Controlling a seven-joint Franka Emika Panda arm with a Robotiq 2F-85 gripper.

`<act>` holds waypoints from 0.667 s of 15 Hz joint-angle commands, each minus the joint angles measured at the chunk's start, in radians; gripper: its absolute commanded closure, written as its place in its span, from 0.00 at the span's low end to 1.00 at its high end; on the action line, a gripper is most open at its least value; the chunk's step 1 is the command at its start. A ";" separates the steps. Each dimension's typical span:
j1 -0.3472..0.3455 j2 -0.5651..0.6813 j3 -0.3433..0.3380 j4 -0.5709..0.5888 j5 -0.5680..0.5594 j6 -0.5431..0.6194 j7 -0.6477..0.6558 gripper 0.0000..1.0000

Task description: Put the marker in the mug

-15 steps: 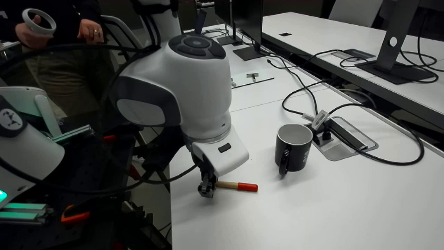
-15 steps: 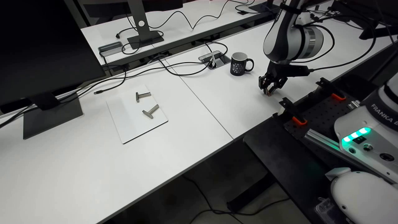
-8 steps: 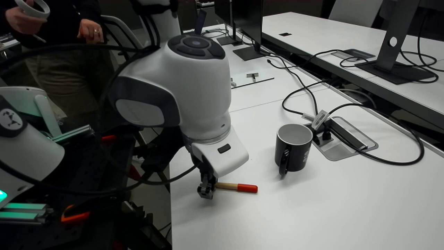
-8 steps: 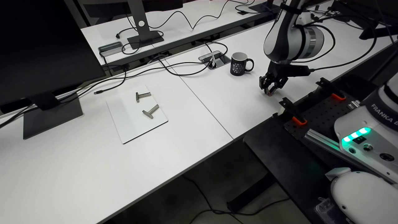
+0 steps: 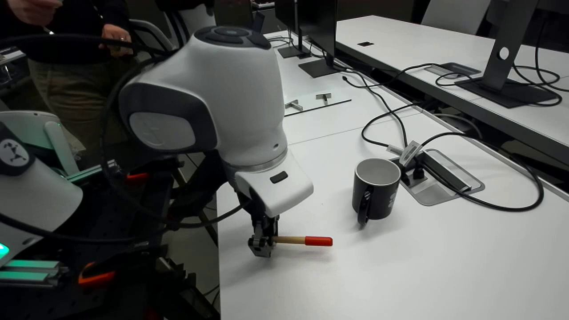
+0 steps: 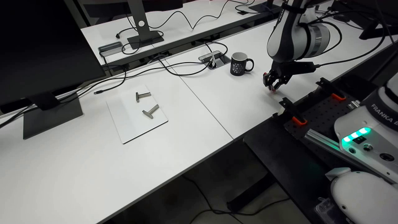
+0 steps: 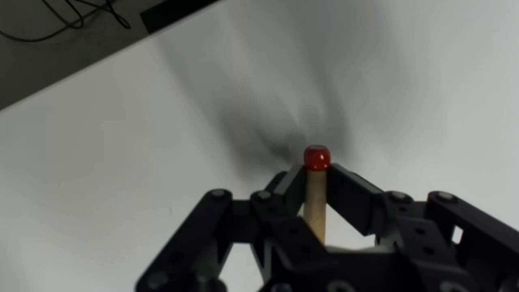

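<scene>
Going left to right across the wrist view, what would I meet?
Dark cables in the upper corner → black bar at the top → one finger pad → marker → opposite finger pad.

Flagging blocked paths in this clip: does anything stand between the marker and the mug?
Nothing visible does. The gripper holds the marker; both exterior views show just tabletop from there to the mug. The cable box lies beyond the mug. The marker probably must rise to clear the mug itself.

Wood-like marker [image 5: 300, 240] with glossy ends, smooth glossy mug [image 5: 375, 198], smooth low-sheen tabletop [image 5: 413, 266].
</scene>
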 commanded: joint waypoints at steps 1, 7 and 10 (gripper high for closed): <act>0.135 -0.075 -0.093 -0.052 0.002 0.001 0.038 0.92; 0.347 -0.134 -0.271 -0.054 0.000 -0.041 0.045 0.92; 0.434 -0.163 -0.357 -0.053 -0.008 -0.045 0.043 0.92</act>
